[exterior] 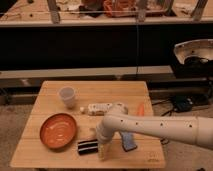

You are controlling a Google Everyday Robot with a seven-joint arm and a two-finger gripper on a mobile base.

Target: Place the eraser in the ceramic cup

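Where flat striped eraser (87, 147) lies, hand (103, 150) just beside

One wooden table (125, 89). On it:
- one ceramic cup (67, 96), far left
- one orange-red bowl (58, 131), near left
- one eraser (87, 147), near edge, middle
- one white bottle lying on its side, centre
- one blue-grey pad (130, 143), near right
- one small orange item (140, 109), right

One robot arm (160, 127) with one gripper (103, 148), down at the near edge just right of the eraser.
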